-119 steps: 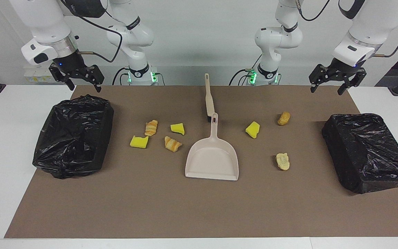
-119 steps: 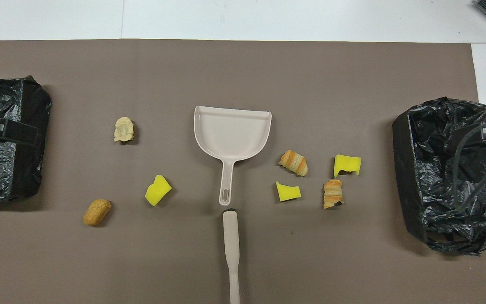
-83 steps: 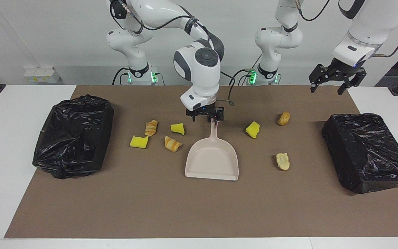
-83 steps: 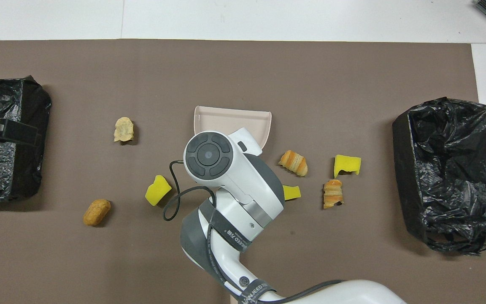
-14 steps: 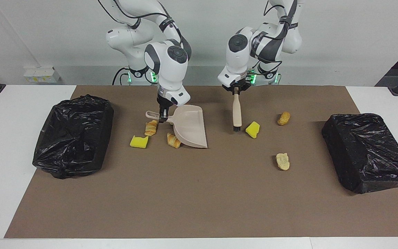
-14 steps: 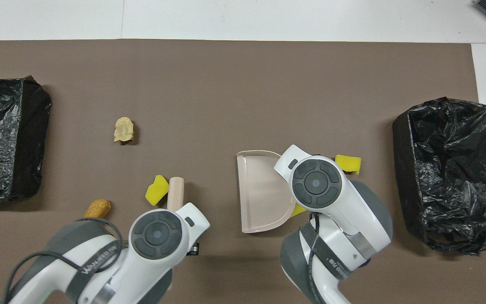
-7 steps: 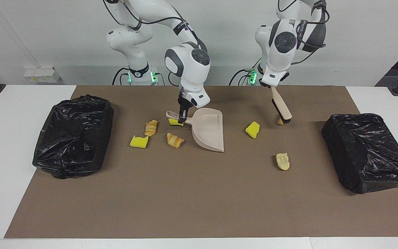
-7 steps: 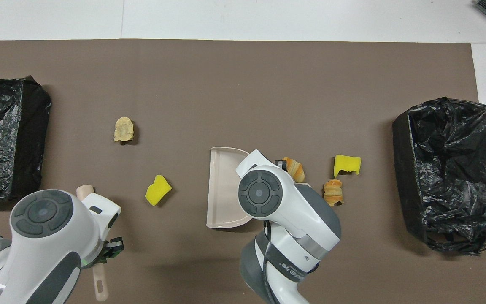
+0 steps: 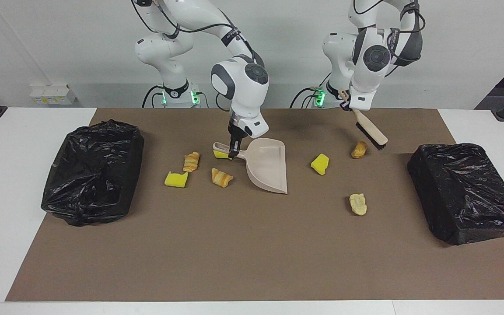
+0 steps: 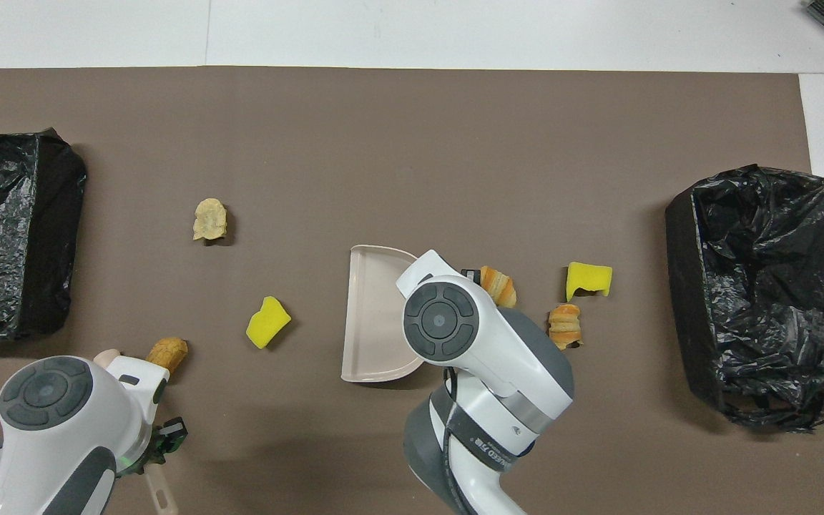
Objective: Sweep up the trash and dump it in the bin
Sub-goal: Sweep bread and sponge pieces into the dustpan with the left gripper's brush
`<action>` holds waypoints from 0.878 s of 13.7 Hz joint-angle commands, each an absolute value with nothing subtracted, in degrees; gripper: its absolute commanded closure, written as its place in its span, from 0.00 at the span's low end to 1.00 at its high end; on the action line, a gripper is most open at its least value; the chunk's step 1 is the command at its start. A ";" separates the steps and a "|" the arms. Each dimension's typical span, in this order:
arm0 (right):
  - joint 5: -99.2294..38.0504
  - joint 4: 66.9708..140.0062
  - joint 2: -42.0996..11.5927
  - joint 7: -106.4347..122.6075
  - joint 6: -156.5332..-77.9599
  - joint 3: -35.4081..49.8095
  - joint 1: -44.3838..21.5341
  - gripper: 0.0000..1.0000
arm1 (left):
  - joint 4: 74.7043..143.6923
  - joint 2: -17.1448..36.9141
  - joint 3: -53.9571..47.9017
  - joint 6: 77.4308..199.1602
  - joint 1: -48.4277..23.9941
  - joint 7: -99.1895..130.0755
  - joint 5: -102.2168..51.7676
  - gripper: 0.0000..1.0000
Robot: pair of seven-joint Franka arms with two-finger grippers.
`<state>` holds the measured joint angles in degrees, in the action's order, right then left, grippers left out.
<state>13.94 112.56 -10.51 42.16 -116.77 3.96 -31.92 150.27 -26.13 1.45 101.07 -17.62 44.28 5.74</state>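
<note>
Seven small trash pieces lie scattered on the brown mat. Toward the right arm's end: a yellow sponge wedge (image 9: 176, 179), two striped pastry bits (image 9: 191, 161) (image 9: 221, 177) and another sponge wedge (image 9: 221, 154) partly hidden under the dustpan (image 9: 267, 164) handle. Toward the left arm's end: a third sponge wedge (image 9: 320, 164), a golden-brown bit (image 9: 359, 149) just beside the brush (image 9: 369, 131) bristles, and a pale bit (image 9: 358, 204) farther from the robots.
</note>
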 commanded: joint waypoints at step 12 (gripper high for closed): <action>7.21 114.96 -11.25 42.80 -122.34 4.13 -30.67 1.00 | 138.70 -7.47 0.18 121.20 -37.59 20.14 -2.89 1.00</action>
<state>8.89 114.14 -11.32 41.00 -120.75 3.73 -31.35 140.55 -9.21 -0.44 120.49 -32.84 23.10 -0.87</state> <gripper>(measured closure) 0.687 0.740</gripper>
